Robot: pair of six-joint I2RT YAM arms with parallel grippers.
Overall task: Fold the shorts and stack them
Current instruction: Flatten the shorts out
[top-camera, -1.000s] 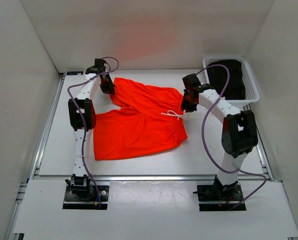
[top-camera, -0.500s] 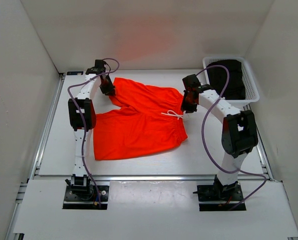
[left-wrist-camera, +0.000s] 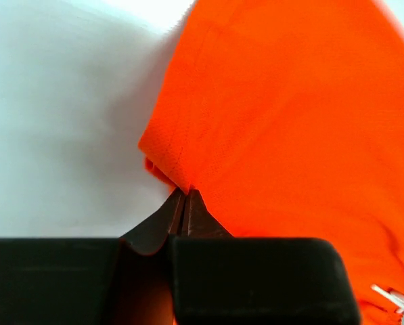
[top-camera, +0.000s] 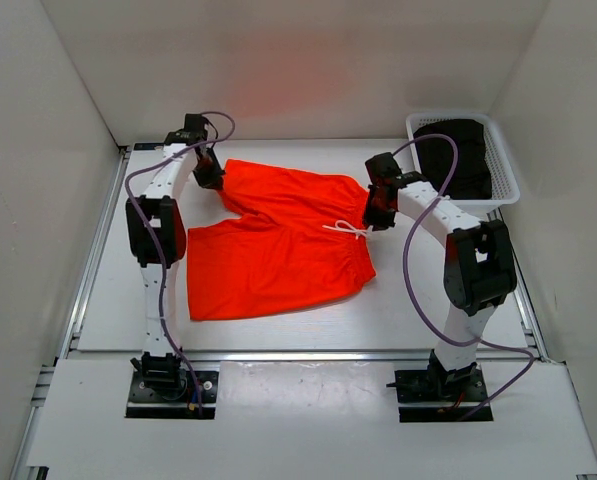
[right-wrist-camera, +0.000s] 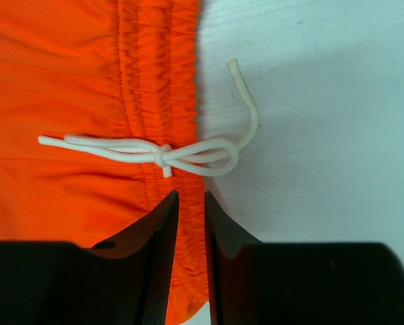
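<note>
My left claw (top-camera: 209,176) is at the far left corner of the shorts (top-camera: 278,240). Up close, its two fingers (left-wrist-camera: 161,227) are pressed tight together, and they pinch the corner of the orange cloth right at their tips. The shorts lie spread out flat on the white table (top-camera: 108,250) between my two arms, with the legs on the left and the stretchy waistband on the right. The white drawstring (right-wrist-camera: 162,154) is tied in a bow on the waistband, and one end lies out on the table. My right claw (right-wrist-camera: 191,196) is down over the waistband, just beside the bow. Its fingers leave only a thin gap, and orange cloth shows in that gap, but I cannot tell if they squeeze it. Far to the right, a white basket (top-camera: 506,170) sits in the back corner with a black garment (top-camera: 456,155) inside.
</note>
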